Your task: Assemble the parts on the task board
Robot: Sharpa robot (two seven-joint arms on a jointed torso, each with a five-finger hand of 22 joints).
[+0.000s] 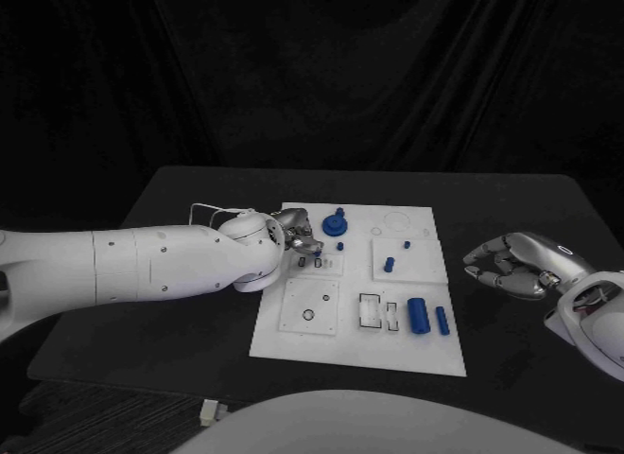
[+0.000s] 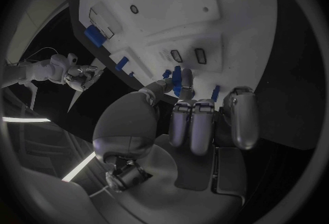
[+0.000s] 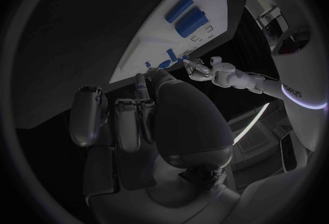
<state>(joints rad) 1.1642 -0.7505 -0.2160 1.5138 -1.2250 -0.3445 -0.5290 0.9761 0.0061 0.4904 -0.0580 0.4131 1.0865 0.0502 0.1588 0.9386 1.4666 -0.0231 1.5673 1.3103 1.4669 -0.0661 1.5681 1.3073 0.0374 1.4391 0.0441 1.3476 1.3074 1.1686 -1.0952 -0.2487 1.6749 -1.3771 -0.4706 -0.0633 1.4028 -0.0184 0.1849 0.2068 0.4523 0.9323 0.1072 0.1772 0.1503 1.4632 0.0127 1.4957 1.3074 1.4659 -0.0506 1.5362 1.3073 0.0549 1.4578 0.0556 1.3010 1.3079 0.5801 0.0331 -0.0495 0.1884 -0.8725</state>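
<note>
While my left robot hand point(image 1: 292, 236) pinches a small blue peg point(image 2: 177, 80) at the white board's point(image 1: 394, 355) ten o'clock, my curled, empty right robot hand point(image 1: 514, 266) waits; next comes seating it, I judge.

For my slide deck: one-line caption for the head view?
Left hand works at the task board among blue parts; right hand waits beside it.

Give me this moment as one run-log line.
left hand: pinching a small blue part over task board | right hand: curled, empty, off board | blue cylinders: lying on board
</note>
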